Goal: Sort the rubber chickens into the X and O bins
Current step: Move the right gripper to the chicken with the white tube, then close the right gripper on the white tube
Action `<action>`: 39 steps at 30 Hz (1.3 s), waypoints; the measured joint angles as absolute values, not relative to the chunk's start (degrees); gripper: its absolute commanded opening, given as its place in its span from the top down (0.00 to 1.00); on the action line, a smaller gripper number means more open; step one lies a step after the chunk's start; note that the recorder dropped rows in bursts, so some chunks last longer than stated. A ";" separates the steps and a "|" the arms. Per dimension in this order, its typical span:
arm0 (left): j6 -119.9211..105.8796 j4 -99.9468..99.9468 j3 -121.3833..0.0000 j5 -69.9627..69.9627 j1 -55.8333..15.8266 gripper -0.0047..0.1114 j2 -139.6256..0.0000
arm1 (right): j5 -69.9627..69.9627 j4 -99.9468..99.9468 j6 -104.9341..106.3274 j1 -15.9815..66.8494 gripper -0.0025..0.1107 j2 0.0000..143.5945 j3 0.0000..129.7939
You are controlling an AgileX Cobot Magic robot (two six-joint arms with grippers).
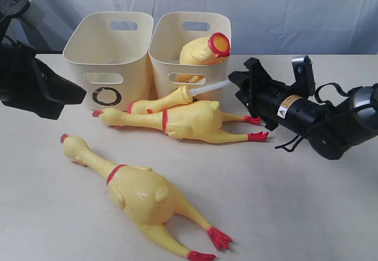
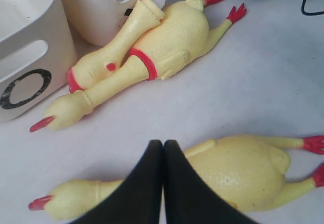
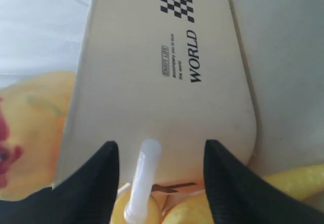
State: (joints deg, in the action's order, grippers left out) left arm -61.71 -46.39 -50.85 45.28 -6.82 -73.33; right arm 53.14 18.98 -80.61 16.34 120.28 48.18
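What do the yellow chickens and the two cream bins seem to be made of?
The front chicken looks like soft rubber or vinyl: matte yellow, pebbled skin texture, red feet that seem painted. The O-marked bin and its twin look like rigid moulded plastic: smooth, faintly glossy walls, rounded corners, cut-out slot handles. Softness cannot be confirmed by sight.
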 measured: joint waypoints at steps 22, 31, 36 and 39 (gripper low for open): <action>-61.71 -46.11 -50.85 45.17 -6.82 0.96 -73.33 | 66.59 19.50 -84.28 16.34 0.55 126.50 50.91; -61.71 -45.52 -50.85 45.17 -6.82 0.96 -73.33 | 64.87 20.55 -84.84 16.34 0.76 128.37 51.70; -61.71 -45.36 -50.85 45.17 -6.82 0.96 -73.33 | 64.87 20.55 -84.84 16.34 0.76 128.50 51.70; -61.71 -45.26 -50.85 45.17 -6.82 0.96 -73.33 | 64.97 20.55 -84.84 16.34 0.76 128.50 51.70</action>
State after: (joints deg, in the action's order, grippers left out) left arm -61.71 -45.26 -50.85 45.17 -6.82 -73.33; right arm 64.97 20.55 -84.84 16.34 128.50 51.70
